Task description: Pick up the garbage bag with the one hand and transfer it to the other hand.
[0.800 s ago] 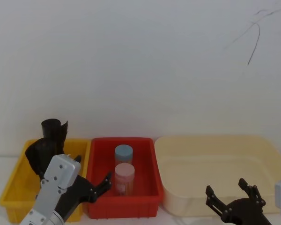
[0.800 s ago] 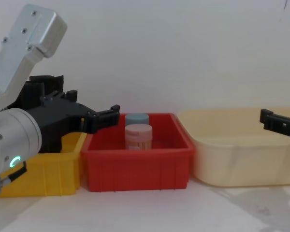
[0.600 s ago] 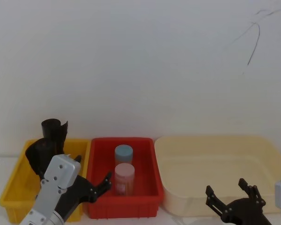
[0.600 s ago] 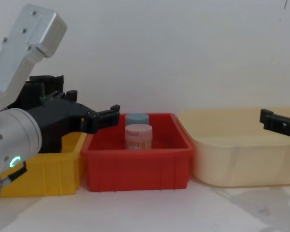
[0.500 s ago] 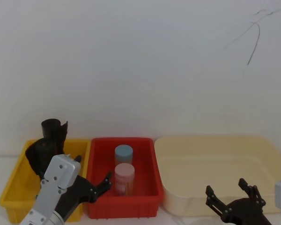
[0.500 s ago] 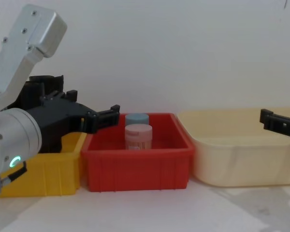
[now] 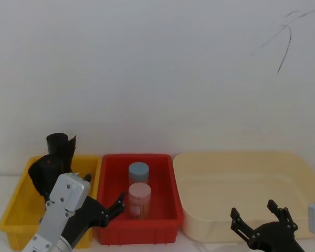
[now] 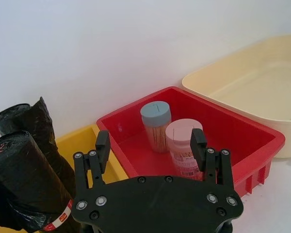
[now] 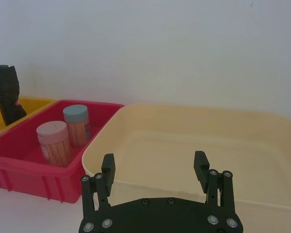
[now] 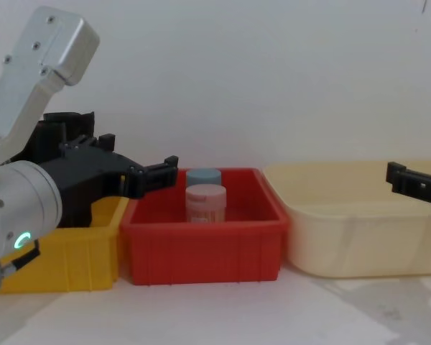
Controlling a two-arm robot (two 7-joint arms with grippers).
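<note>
Left pincer [image 8: 150, 140] hangs open beside the black, red-banded plastic garbage bag roll [image 8: 23, 182]. Nothing has moved; no grab yet. Right pincer [image 9: 155, 164] waits open by the cream tub [image 7: 226, 156].

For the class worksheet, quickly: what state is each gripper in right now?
Left gripper: open, holding nothing.
Right gripper: open, holding nothing.

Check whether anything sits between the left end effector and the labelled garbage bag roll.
Nothing visible does. The garbage bag stands in the yellow bin just beside the open left end effector; the unlabelled roll is behind it, not between. The right end effector is parked.
</note>
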